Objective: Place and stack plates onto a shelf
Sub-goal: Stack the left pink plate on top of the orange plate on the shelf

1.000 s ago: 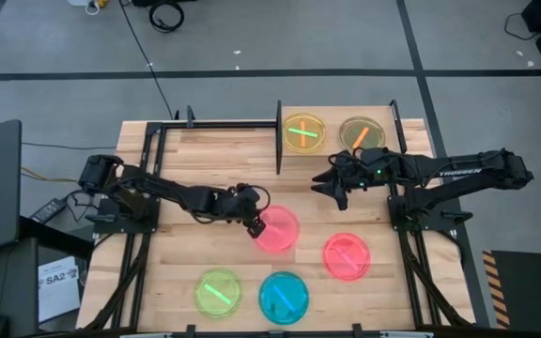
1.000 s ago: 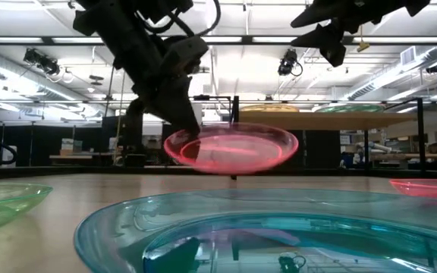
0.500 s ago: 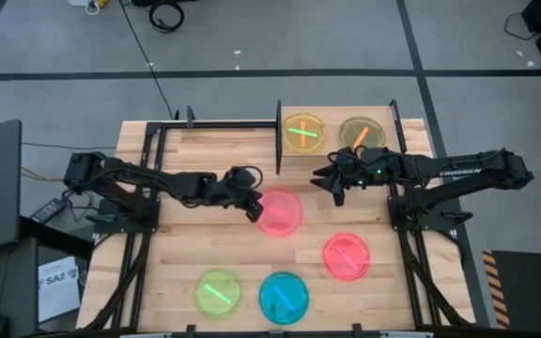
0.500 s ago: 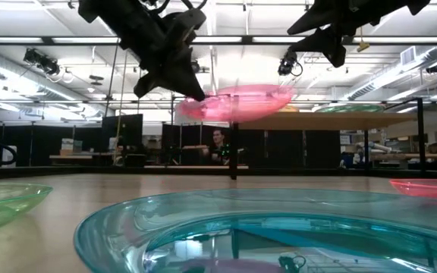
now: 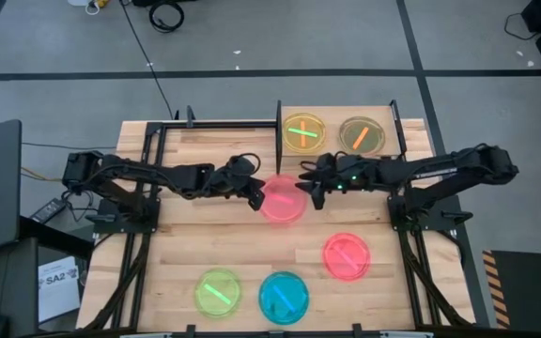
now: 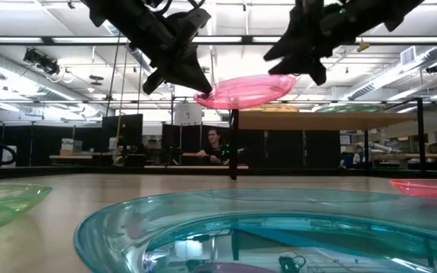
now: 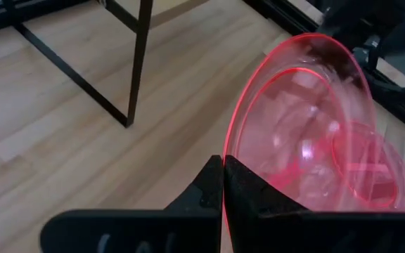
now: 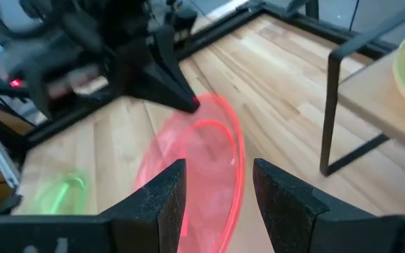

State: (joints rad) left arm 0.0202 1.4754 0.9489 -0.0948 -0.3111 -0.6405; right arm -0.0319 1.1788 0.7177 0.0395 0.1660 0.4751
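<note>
Since a second before, the left gripper (image 5: 254, 194) had hauled the round translucent pink plastic plate (image 5: 283, 198) up off the big wooden tabletop (image 5: 195, 249) and carried it toward the shelf, and the right gripper (image 5: 310, 193) had swung in from the shelf side to meet it.

So the handoff geometry, going left to right in the overhead view: left gripper was clamped tight on the plate's 9 o'clock rim, with the plate hanging in the air over the middle of the table, roughly level but tipped a bit in the low view. Right gripper sat at the plate's 3 o'clock edge, fingers spread wide, and its wrist camera showed the pink rim lined up in the gap between them, not pinched yet as far as I could tell.

The small light-wood shelf on thin black posts (image 5: 383, 119) lay around 1 o'clock from the plate, way nearer the right arm, already holding a yellow plate stack (image 5: 303, 133) and an orange-striped plate (image 5: 362, 134). Looked like a pass to the right arm was the obvious play.
</note>
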